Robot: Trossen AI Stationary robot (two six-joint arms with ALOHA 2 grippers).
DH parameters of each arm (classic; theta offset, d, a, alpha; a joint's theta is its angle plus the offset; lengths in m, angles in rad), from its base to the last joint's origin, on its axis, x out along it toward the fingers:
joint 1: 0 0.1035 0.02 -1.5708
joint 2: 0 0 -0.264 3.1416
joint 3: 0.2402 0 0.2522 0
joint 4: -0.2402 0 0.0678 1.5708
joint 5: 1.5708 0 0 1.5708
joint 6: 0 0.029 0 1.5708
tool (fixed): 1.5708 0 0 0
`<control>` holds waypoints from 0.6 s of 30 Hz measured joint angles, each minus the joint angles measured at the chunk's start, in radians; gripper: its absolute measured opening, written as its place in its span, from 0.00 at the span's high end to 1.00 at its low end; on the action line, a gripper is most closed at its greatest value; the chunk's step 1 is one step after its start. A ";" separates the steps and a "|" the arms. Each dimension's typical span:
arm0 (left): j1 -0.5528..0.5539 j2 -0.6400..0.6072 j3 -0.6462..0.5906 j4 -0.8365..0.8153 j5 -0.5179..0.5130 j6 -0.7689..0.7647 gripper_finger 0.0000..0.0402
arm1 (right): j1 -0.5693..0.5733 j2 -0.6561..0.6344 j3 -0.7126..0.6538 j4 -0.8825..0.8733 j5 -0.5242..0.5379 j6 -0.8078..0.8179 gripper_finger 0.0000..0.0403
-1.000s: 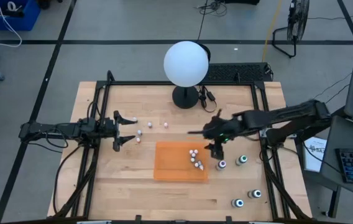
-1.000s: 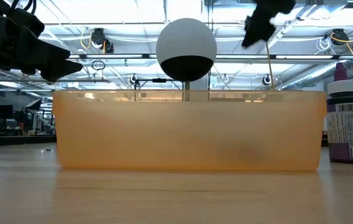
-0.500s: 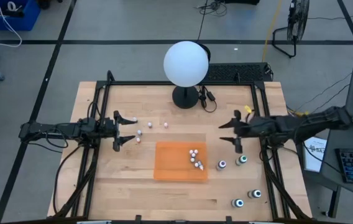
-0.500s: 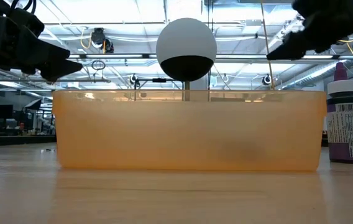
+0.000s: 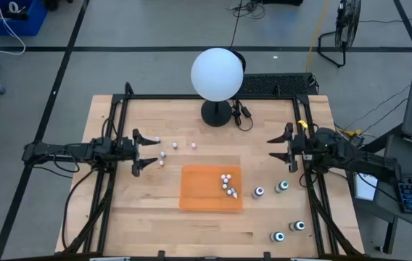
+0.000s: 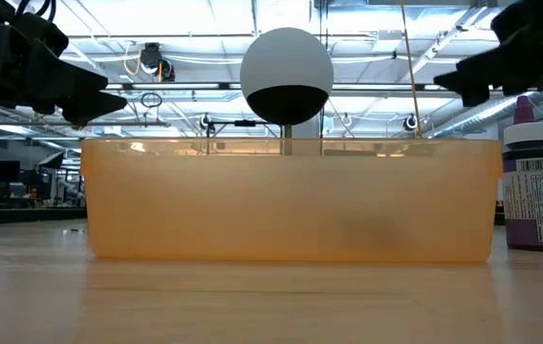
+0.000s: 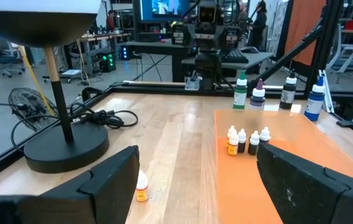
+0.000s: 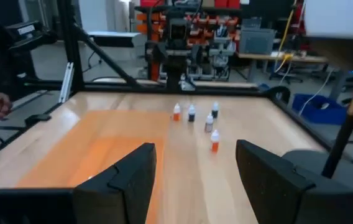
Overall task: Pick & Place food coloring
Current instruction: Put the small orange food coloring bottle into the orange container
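Low view first: the orange bin (image 6: pixel 291 201) fills the near worktop, with one dark food coloring bottle (image 6: pixel 530 191) upright just beside its edge. Above, the right tool (image 5: pixel 284 147) has pulled back from over the bin's small-bottle cluster (image 5: pixel 228 184) to the right side of the worktop (image 5: pixel 155 217), fingers apart and empty — so whatever it carried is set down, and by my reading one placement is finished and the next pick is open. Two dark bottles (image 5: pixel 271 189) stand just off the bin's right edge and two more (image 5: pixel 287 230) near the front right corner, all well clear of the frame rails. Farther left, the left tool (image 5: pixel 146 151) hangs open over loose small bottles (image 5: pixel 164 156). Room is free between bin and lamp base (image 5: pixel 217 112); the rear is crowded by the lamp and its cable.
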 joint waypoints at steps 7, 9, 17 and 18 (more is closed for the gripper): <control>0.000 0.000 0.000 0.000 0.000 -0.039 0.19 | -0.078 -0.008 -0.157 0.196 -0.126 0.085 0.48; 0.000 0.000 0.000 0.000 0.000 -0.039 0.19 | -0.088 -0.007 -0.210 0.292 -0.141 0.112 0.47; 0.000 0.000 0.000 0.000 0.000 -0.041 0.19 | -0.099 -0.001 -0.213 0.309 -0.143 0.082 0.48; 0.000 0.000 0.000 0.005 0.000 -0.041 0.19 | -0.100 0.000 -0.213 0.296 -0.143 0.082 0.48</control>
